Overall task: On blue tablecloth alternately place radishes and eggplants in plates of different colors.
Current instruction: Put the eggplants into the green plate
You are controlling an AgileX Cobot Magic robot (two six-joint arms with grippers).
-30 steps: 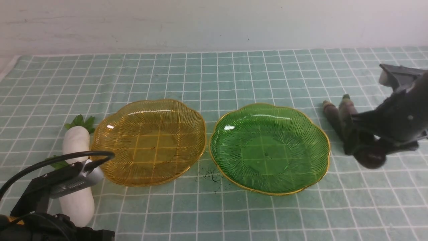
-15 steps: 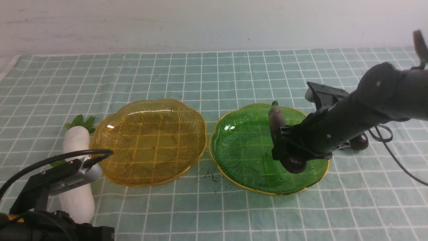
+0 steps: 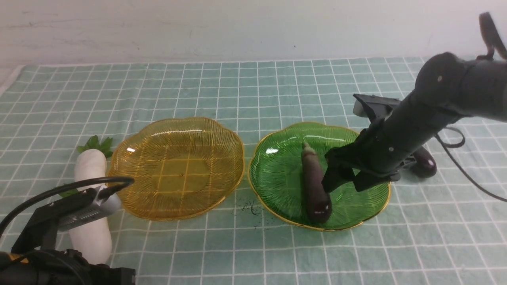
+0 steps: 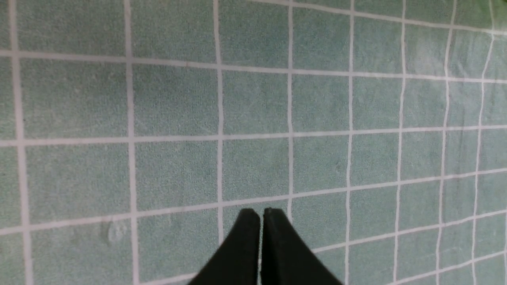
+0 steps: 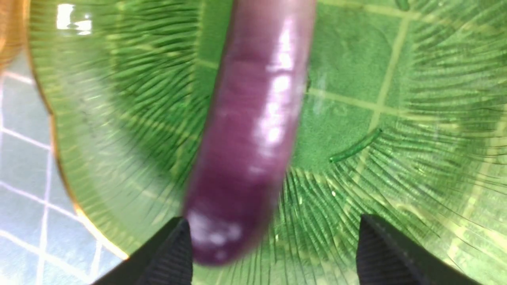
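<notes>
Eggplant lies in green plate beside spread right gripper; wrist view shows left gripper closed.

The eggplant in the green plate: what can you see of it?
The eggplant is slender, glossy and dark purple, with a dull stem cap pointing away from the robot. It lies lengthwise in the green plate, its rounded end near the rim closest to the robot. The open right gripper hangs beside it; contact is unclear.

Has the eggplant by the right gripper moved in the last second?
Yes. The eggplant went left, from the cloth right of the green plate into that plate; the right gripper stands open beside it.
</notes>
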